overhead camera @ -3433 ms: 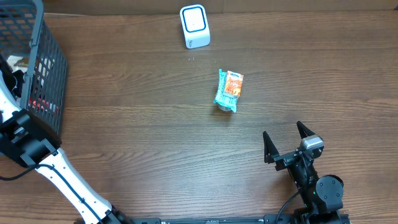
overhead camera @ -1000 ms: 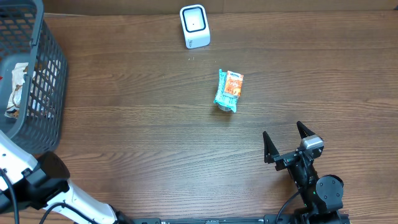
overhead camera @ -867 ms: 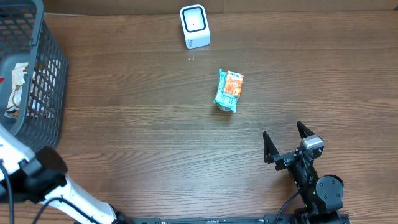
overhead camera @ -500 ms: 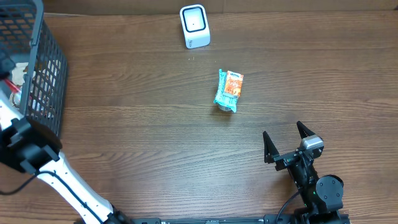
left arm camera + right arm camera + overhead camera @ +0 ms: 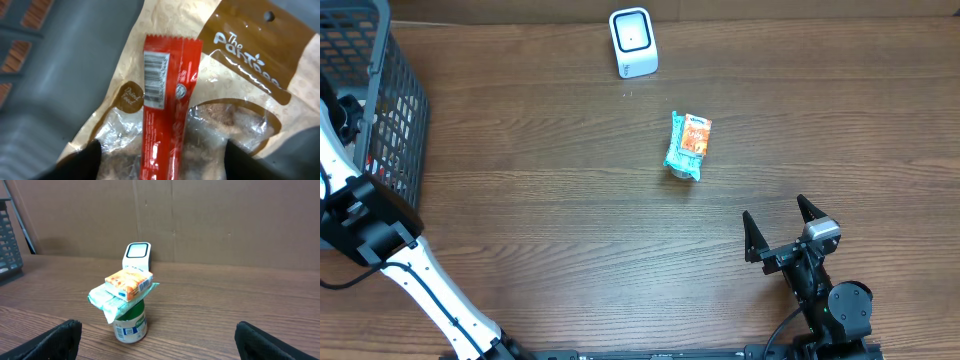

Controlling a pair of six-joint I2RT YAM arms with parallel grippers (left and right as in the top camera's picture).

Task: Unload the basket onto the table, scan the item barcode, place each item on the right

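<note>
Overhead: left arm (image 5: pixel 360 225) now reaches over the rim into the basket (image 5: pixel 390 110); a second ago it sat pulled back at the desk's near-left corner. Its claw, shut then, is now spread.

Left wrist view: left claw (image 5: pixel 162 159) hangs open, one dark fingertip at each lower corner, straddling a red bar (image 5: pixel 166 127). Nothing is gripped and no contact is seen. Red bar lies on a brown pouch (image 5: pixel 240 65) at the basket bottom, barcode (image 5: pixel 156 80) facing up.

Judgement: the pick is set up but not made. The red bar is the likely item to scan. It must next be closed on and carried to the scanner (image 5: pixel 633 42), which stands well apart at the far edge of the desk (image 5: pixel 570 230).

Right claw (image 5: pixel 777 222) is fully open and empty, parked at the near edge, facing the stack at mid-desk.

Count:
- scanner 1
- basket 1
- red bar 1
- brown pouch 1
- mid-desk stack of 3: can (image 5: pixel 131 327), teal packet (image 5: pixel 102 300) draped on it, orange box (image 5: pixel 129 282) on top

Other basket contents: cannot tell.
</note>
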